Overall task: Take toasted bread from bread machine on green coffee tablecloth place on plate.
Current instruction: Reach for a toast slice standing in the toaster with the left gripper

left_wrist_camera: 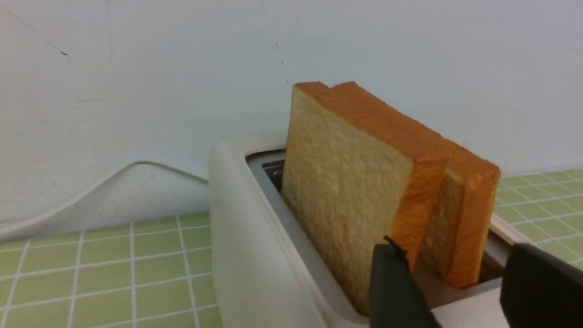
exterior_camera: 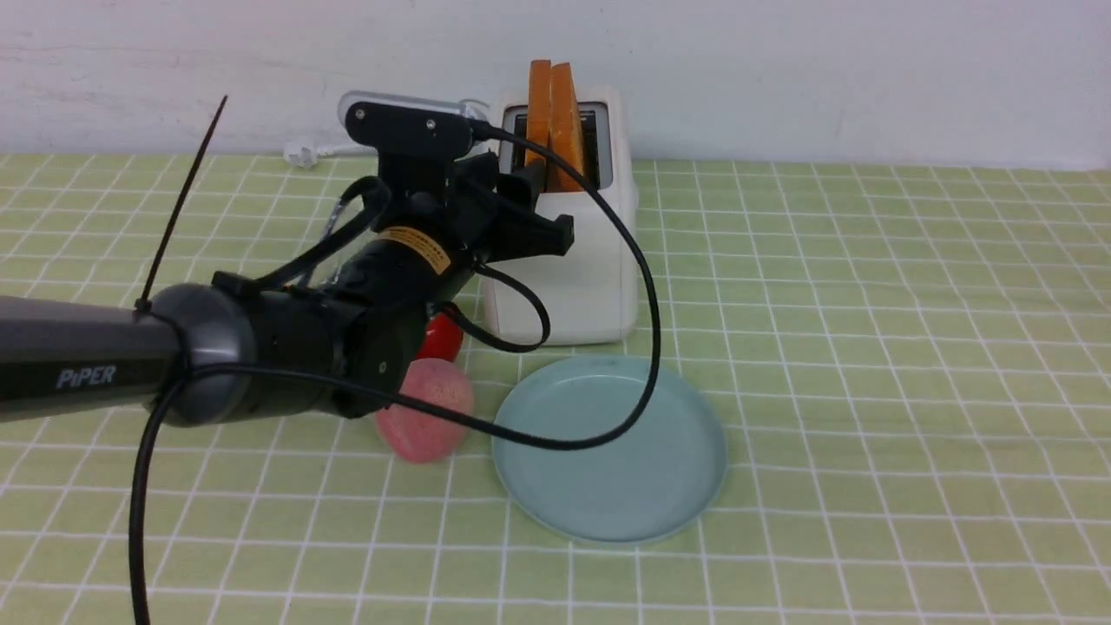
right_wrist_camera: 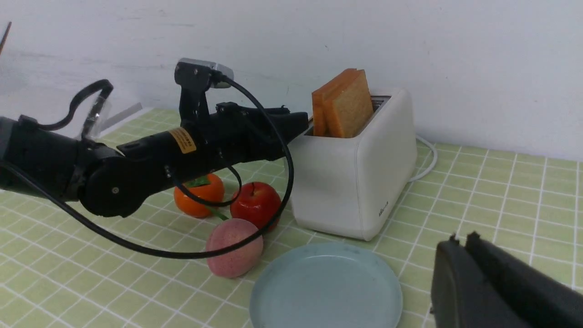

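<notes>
- Black left arm comes in from the near left corner and reaches toward the far edge. Its left gripper is at slot height, jaws apart on either side of the slices' end edges. It looks lined up for a pinch; I cannot tell if it touches.
- Two square tan toast slices with orange-brown crusts stand popped up in the boxy white two-slot toaster at the middle of the far edge. They stick out high enough to leave crust to grab.
- Tops of the slices lean together, so the pinch may catch both at once.
- Round pale blue-green plate sits bare just in front of the toaster toward the near edge, which likely makes for a short carry.
- Light green white-gridded tablecloth covers the bench.
- Right gripper has its fingers pressed together on nothing, over the right side and well clear of the toaster.
- Red apple, orange tangerine and pink peach cluster beside the plate under the left arm; its cable could brush them.
</notes>
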You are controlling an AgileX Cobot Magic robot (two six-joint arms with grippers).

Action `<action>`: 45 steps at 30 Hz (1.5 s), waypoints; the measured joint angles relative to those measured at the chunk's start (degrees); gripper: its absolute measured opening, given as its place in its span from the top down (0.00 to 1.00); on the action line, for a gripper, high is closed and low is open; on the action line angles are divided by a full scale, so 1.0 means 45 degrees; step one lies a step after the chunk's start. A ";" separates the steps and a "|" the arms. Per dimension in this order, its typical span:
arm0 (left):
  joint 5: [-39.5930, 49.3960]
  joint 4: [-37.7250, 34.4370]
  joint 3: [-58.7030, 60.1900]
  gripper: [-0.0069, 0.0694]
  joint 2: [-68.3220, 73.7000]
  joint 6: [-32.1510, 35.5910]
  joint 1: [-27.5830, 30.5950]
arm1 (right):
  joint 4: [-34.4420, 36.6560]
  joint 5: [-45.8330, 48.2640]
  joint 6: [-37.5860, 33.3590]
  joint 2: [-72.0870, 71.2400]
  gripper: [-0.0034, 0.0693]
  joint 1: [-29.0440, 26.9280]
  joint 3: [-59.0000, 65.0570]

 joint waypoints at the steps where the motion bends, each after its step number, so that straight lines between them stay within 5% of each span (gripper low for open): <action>1: 0.0011 -0.0016 -0.0160 0.48 0.0118 0.0000 0.0000 | -0.0068 -0.0048 -0.0227 0.0244 0.92 0.0000 -0.0033; 38: 0.0989 -0.1708 -0.3928 0.53 0.2652 0.1365 0.0000 | 0.0962 -0.0255 -0.1197 0.1681 0.91 0.0000 -0.0059; 45: 0.1434 -0.2918 -0.4352 0.74 0.2764 0.2204 0.0000 | 0.0962 -0.0224 -0.1209 0.1681 0.91 0.0000 -0.0059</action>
